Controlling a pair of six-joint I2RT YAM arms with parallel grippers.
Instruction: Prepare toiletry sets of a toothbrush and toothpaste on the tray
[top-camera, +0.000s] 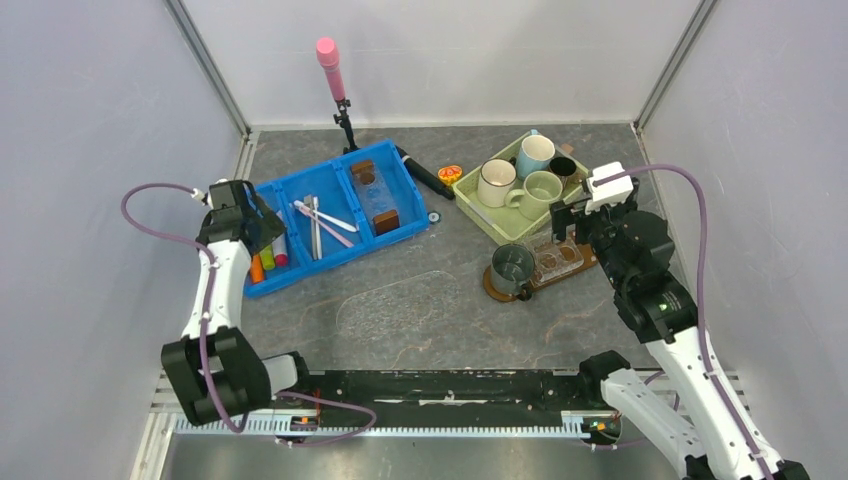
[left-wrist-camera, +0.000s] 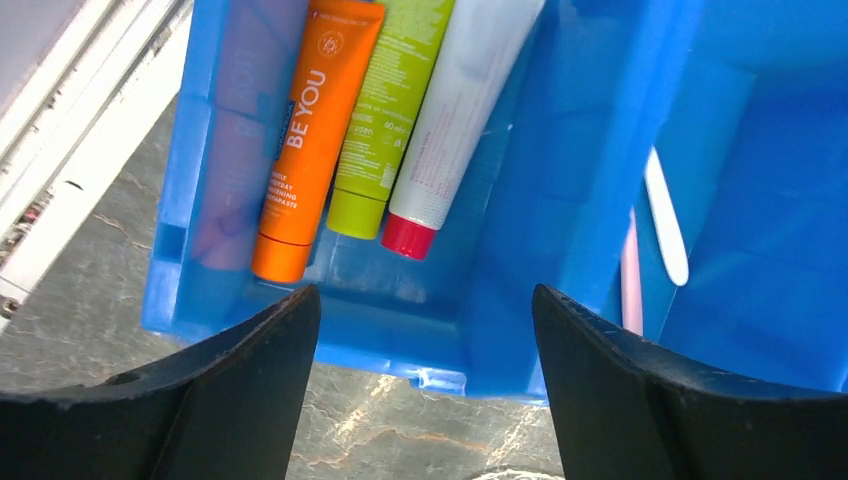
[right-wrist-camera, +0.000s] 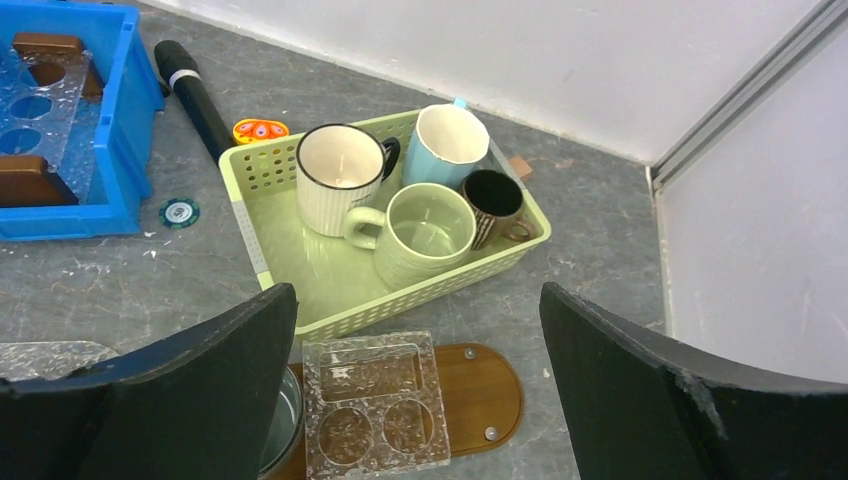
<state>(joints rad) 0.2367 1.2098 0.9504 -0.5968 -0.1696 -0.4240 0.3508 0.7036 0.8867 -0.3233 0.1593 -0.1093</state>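
Resting on the counter (top-camera: 420, 300) are one blue bin (left-wrist-camera: 440, 340), one green basket (right-wrist-camera: 450, 283) and one brown tray (right-wrist-camera: 485, 395). Four mugs (right-wrist-camera: 428, 232) stand in the basket; a fifth mug (top-camera: 512, 268) stands on the tray. Three tubes lie side by side in the bin's end compartment: orange tube (left-wrist-camera: 312, 130), green tube (left-wrist-camera: 385, 100), white tube (left-wrist-camera: 455, 110). At least three toothbrushes (top-camera: 325, 222) lie in the next compartment. The left tool (left-wrist-camera: 422, 300) is spread wide and empty, above the tubes' cap ends. The right tool (right-wrist-camera: 418, 292) is spread wide and empty, above the tray, with the basket just beyond.
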